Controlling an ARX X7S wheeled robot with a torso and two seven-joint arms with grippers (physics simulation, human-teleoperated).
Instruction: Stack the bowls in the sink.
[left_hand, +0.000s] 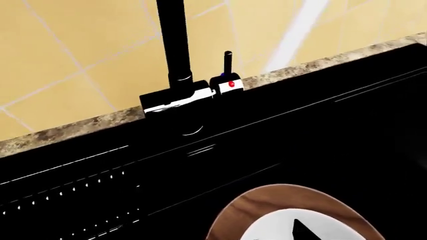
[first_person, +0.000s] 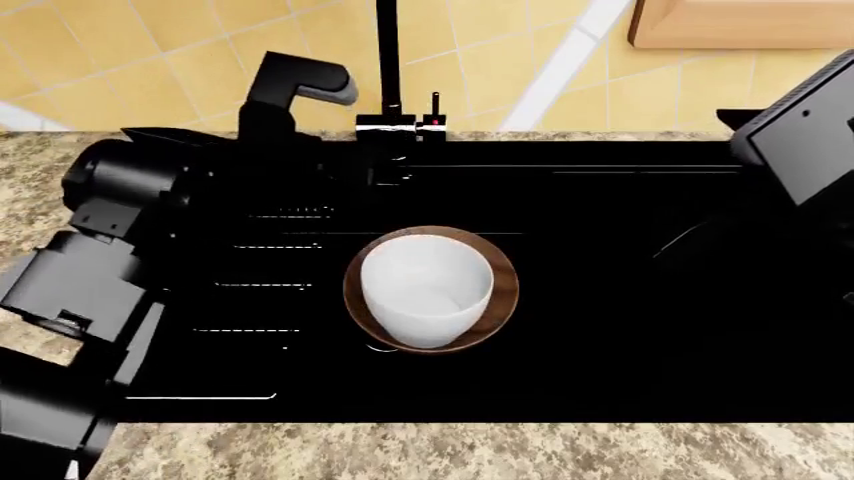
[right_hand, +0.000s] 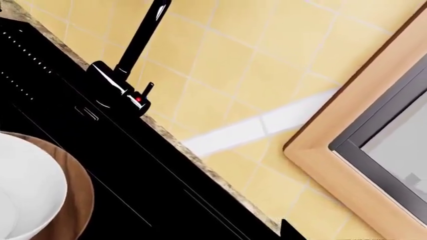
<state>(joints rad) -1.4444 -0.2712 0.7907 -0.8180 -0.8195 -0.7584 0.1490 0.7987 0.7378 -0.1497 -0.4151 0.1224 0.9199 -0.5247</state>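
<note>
The white bowl (first_person: 424, 288) sits upright inside the wide brown wood-grain bowl (first_person: 499, 290), both in the basin of the black sink (first_person: 601, 330). The left wrist view shows this stack, the white bowl (left_hand: 280, 227) in the brown bowl (left_hand: 267, 200), with one dark tip of my left gripper (left_hand: 303, 231) over it. In the right wrist view the white bowl (right_hand: 27, 190) and the brown bowl (right_hand: 77, 195) lie off to one side, and only a dark tip of my right gripper (right_hand: 288, 231) shows. Neither gripper's jaws can be made out.
The tall black faucet (first_person: 388, 70) and its red-dotted handle (first_person: 434, 120) stand at the sink's back edge. My left arm (first_person: 120, 250) hangs over the ribbed drainboard (first_person: 267, 290); my right arm (first_person: 801, 140) is at the far right. Speckled countertop (first_person: 400, 450) surrounds the sink.
</note>
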